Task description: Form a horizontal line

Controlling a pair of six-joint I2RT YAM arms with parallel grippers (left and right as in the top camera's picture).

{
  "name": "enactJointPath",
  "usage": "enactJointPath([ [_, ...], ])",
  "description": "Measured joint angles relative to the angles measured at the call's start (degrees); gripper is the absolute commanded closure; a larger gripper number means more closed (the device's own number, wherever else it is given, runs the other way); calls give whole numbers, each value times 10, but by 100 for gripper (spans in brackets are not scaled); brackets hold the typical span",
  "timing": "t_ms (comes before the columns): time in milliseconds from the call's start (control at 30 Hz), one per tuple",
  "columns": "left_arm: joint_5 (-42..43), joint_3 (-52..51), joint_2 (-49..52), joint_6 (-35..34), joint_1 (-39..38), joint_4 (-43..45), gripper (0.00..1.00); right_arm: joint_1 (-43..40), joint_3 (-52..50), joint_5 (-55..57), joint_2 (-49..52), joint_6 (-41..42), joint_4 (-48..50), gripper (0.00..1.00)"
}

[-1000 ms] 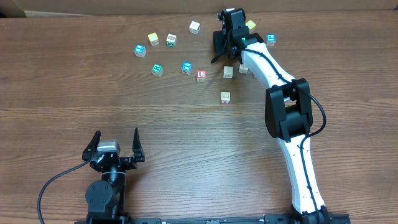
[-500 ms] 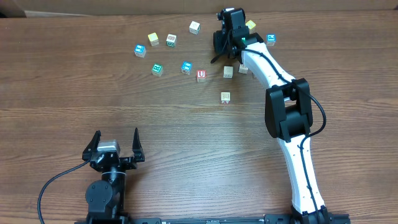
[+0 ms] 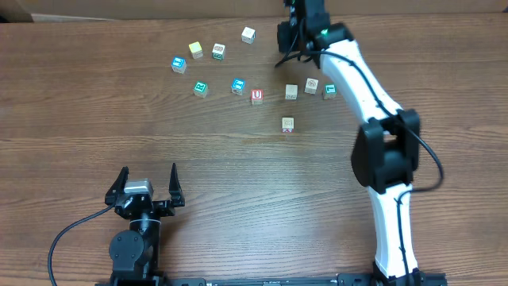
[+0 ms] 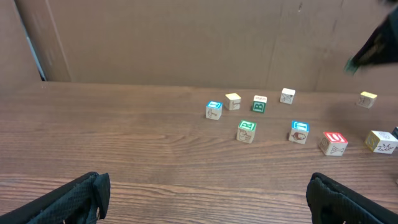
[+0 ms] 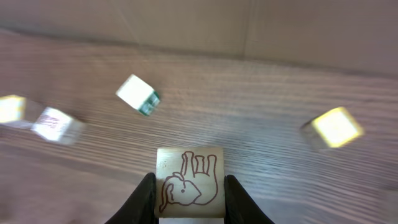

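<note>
The horizontal line is not yet a line. On the wooden table, just right of the red "U" cube in the overhead view, a first whitish cube and a second whitish cube sit near each other but apart, and not level with one another.

The right arm reaches across to the far edge, above the scattered cubes. A low sweep toward the row could, I judge, knock them out of place. The left gripper rests near the front edge with its fingers spread wide, well apart from everything, and poses no risk.

The right gripper is clamped on the elephant cube, a finger on each side. The wrist view is smeared, so I cannot tell how firm or square the hold is. If the cube is twisted in the fingers, it would land skewed and leave a gap. Setting it down too close could shove the two whitish cubes further out of line; too far would leave it not touching.

The teal-topped cube lies just beside the second whitish cube, at the row's end, so a placement there could bump it or draw it into the row. A third whitish cube with a reddish mark lies by itself, nearer the front, well apart.
</note>
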Motion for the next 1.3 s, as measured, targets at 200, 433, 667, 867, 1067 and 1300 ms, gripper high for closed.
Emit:
enactJointPath([
  [200,0,0,0,0,0,0,0,0,0,0,-90,0,-118,87],
  [433,0,0,0,0,0,0,0,0,0,0,-131,1,-255,88],
  [667,0,0,0,0,0,0,0,0,0,0,-143,19,-407,88],
  [867,0,0,0,0,0,0,0,0,0,0,-143,52,-479,88],
  [1067,0,0,0,0,0,0,1,0,0,-1,-143,80,-504,88],
  [1300,0,0,0,0,0,0,0,0,-4,0,-144,99,-509,87],
])
